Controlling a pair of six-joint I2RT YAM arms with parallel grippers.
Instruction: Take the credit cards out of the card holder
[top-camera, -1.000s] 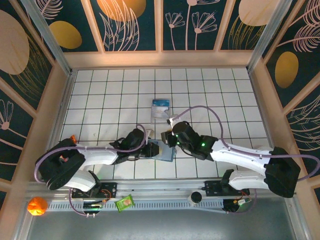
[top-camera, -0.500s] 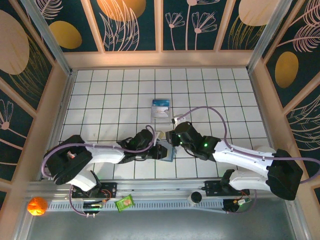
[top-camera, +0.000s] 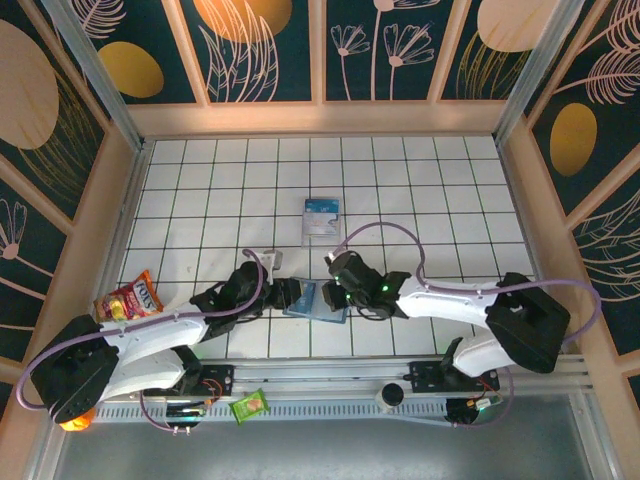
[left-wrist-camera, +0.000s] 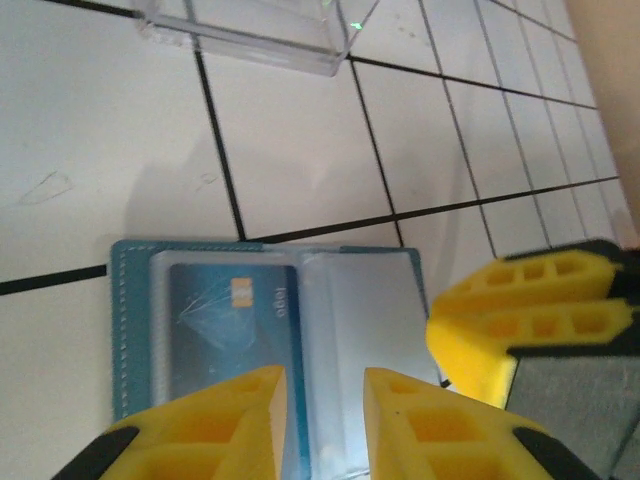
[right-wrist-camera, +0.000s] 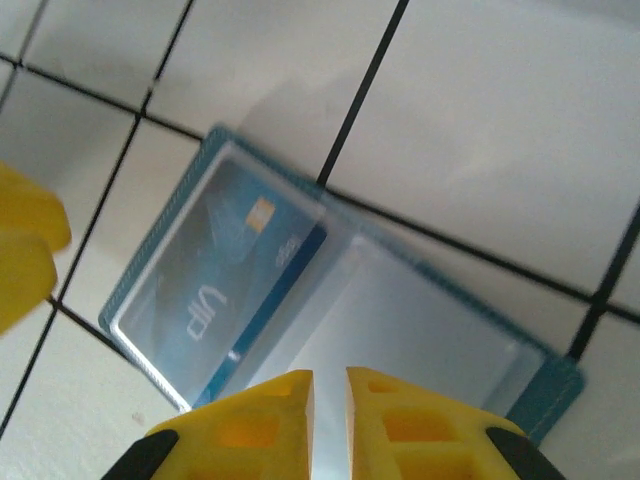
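Your left gripper (left-wrist-camera: 322, 388) stands slightly open and your right gripper (right-wrist-camera: 330, 385) nearly closed, its grip unclear. Both hover over the open holder (left-wrist-camera: 365, 300), near-centre on the tiles (top-camera: 420, 200). A card (left-wrist-camera: 230, 320) sits pocketed; extraction is not yet begun.

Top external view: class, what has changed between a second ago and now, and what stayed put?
The left arm swung its elbow back toward the near-left corner, uncovering a snack packet. The right claw sank lower over the card holder. The clear case stayed put.
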